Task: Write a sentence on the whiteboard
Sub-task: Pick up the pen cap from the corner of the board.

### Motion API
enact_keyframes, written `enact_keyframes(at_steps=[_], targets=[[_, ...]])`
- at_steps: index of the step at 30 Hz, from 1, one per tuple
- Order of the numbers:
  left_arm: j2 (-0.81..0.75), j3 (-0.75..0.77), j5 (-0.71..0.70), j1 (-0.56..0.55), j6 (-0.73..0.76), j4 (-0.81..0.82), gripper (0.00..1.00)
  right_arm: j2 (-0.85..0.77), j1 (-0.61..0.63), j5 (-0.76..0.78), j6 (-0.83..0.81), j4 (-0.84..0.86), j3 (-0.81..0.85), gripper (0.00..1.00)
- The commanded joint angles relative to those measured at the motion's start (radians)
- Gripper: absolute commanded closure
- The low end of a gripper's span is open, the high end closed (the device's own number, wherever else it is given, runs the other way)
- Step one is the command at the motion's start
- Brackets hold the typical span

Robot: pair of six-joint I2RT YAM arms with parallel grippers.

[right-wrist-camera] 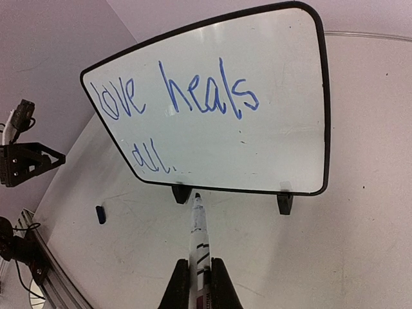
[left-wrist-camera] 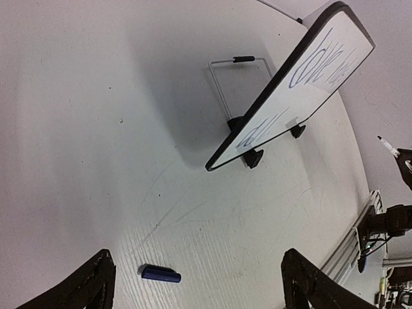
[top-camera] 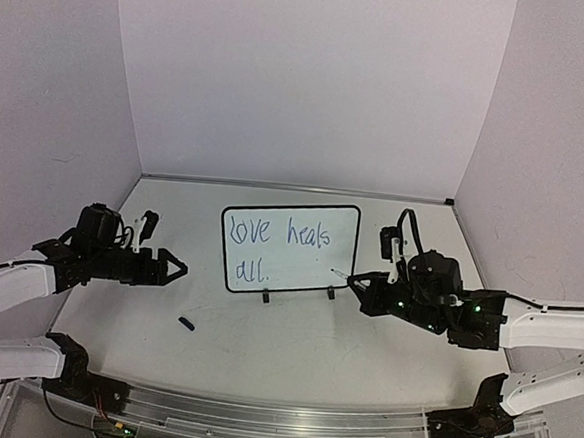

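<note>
The whiteboard [top-camera: 290, 247] stands upright on two black feet at mid-table, also in the right wrist view [right-wrist-camera: 257, 103] and edge-on in the left wrist view [left-wrist-camera: 290, 84]. The blue sentence [top-camera: 275, 246] "love heals all." fills two lines on it [right-wrist-camera: 174, 103]. My right gripper [top-camera: 360, 282] is shut on a white marker [right-wrist-camera: 199, 238], uncapped, its tip just below the board's lower edge and off the surface. My left gripper [top-camera: 176, 268] is open and empty, left of the board. The blue marker cap [top-camera: 186, 323] lies on the table, between my left fingers in the left wrist view [left-wrist-camera: 161, 274].
The white table [top-camera: 283, 349] is enclosed by pale walls on three sides. A metal rail [top-camera: 278, 419] runs along the near edge. A wire stand [left-wrist-camera: 225, 84] props the board from behind.
</note>
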Motion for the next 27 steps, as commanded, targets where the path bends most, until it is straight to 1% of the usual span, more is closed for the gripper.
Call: enact_keyframes(at_steps=[1,6,11,20,27], targets=[[0.055,-0.05,0.054,-0.022,-0.073,0.11,0.12,-0.013,0.002,-0.012,0.035,0.044,-0.02,1.0],[0.179,-0.07,0.058,-0.095,-0.105,0.21,0.12,-0.004,0.005,-0.022,0.046,0.072,-0.041,1.0],[0.292,-0.045,0.006,-0.18,-0.095,0.199,0.12,0.004,0.007,-0.017,0.051,0.077,-0.046,1.0],[0.314,-0.081,0.016,-0.189,-0.076,0.282,0.12,0.009,0.011,-0.025,0.05,0.092,-0.054,1.0],[0.368,-0.068,0.014,-0.19,-0.079,0.283,0.12,0.007,0.012,-0.029,0.05,0.097,-0.056,1.0]])
